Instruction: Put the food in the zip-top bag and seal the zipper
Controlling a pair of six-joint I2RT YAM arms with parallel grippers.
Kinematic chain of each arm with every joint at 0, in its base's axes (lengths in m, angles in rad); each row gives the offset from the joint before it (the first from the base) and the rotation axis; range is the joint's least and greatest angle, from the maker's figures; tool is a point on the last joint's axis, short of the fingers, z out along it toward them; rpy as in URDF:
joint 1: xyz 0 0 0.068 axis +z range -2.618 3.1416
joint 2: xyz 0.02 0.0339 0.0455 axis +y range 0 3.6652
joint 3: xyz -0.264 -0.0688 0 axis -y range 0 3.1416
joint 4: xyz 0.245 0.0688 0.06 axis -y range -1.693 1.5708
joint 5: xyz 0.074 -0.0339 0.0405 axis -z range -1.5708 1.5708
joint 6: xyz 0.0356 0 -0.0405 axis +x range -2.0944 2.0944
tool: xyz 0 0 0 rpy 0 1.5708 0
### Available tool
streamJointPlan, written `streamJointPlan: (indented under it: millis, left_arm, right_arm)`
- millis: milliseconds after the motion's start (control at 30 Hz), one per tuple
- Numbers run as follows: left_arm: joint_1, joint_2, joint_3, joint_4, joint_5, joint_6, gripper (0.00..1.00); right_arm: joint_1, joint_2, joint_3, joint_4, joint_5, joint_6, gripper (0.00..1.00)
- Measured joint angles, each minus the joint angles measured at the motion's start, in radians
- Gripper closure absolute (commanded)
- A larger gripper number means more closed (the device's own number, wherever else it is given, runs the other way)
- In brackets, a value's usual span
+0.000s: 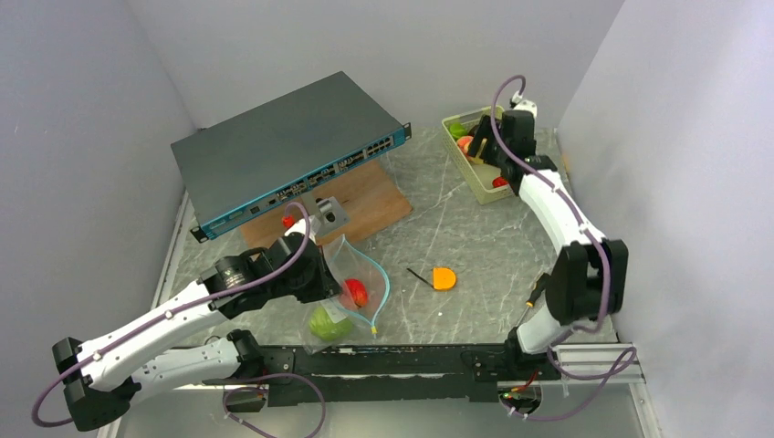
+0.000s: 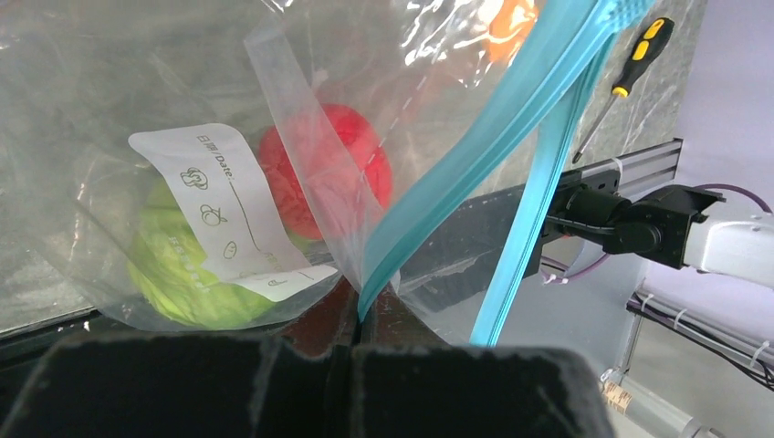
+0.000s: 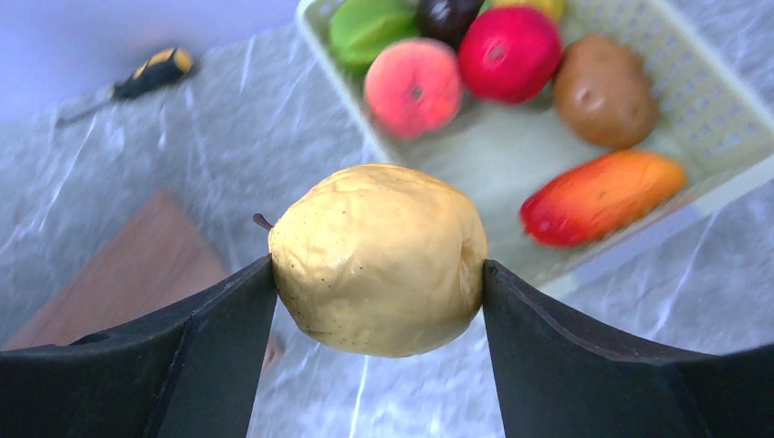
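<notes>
The clear, thin zip-top plastic bag (image 1: 358,270), lower left in the top view, looks limp and slippery. The left tool (image 2: 354,319) is closed, pinching the bag's film beside the stiffer teal-blue zipper strip (image 2: 511,119). Its white label (image 2: 228,201) reads "日期/Date:". The right tool (image 3: 379,301) clamps a glossy tan-yellow toy fruit (image 3: 374,237), probably light and hard, near the pale green lattice basket (image 3: 703,105).
</notes>
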Motion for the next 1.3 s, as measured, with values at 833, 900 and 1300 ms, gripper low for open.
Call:
streamJointPlan:
  millis: [833, 900, 1300]
  left_arm:
    - [0.000, -0.037, -0.037, 0.079, 0.001, -0.023, 1.00]
    - [0.000, -0.036, -0.036, 0.079, 0.001, -0.023, 1.00]
    - [0.000, -0.028, -0.025, 0.079, 0.013, -0.031, 1.00]
  right_arm:
    - [0.548, -0.903, -0.600, 0.033, -0.419, 0.021, 0.91]
    - [0.595, -0.891, -0.600, 0.053, -0.431, 0.020, 0.91]
    - [0.884, -0.705, -0.620, 0.245, -0.379, 0.115, 0.84]
